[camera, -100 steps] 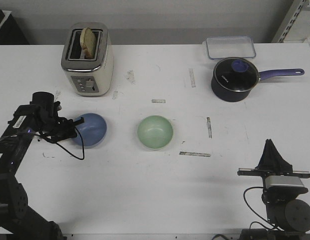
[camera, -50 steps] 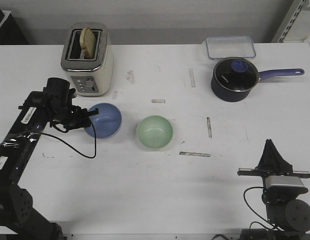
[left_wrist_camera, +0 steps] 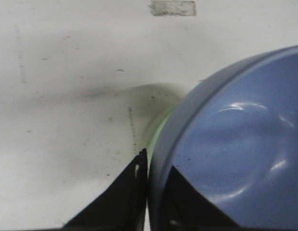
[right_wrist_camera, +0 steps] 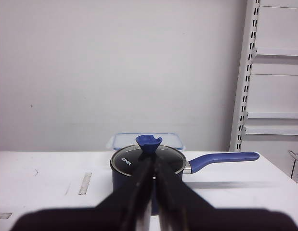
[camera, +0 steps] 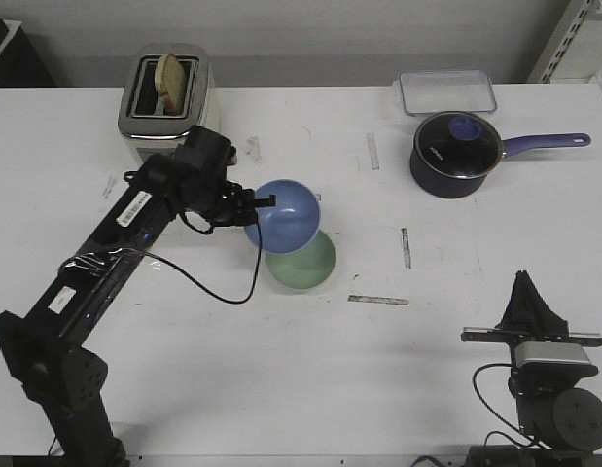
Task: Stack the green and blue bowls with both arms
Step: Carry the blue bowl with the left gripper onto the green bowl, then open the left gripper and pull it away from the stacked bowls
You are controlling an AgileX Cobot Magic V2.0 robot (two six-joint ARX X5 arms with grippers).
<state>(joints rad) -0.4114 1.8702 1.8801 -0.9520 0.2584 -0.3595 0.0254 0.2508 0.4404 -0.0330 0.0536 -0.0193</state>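
Observation:
My left gripper (camera: 254, 207) is shut on the near rim of the blue bowl (camera: 286, 215) and holds it in the air, tilted, partly over the green bowl (camera: 305, 266), which sits on the white table. In the left wrist view the blue bowl (left_wrist_camera: 235, 144) fills the frame beside the fingers (left_wrist_camera: 132, 192), which pinch its rim, and a sliver of the green bowl (left_wrist_camera: 156, 129) shows under it. My right gripper (camera: 523, 297) is shut and empty, parked at the table's front right; in its own view it (right_wrist_camera: 153, 180) points at the saucepan.
A toaster (camera: 169, 97) with a slice of bread stands at the back left. A dark saucepan (camera: 458, 151) with a purple handle and a clear lidded box (camera: 446, 90) stand at the back right. Tape marks dot the table.
My left arm has lifted the blue bowl off the table and carried it right, from left of the green bowl to partly above it. The right arm has not moved.

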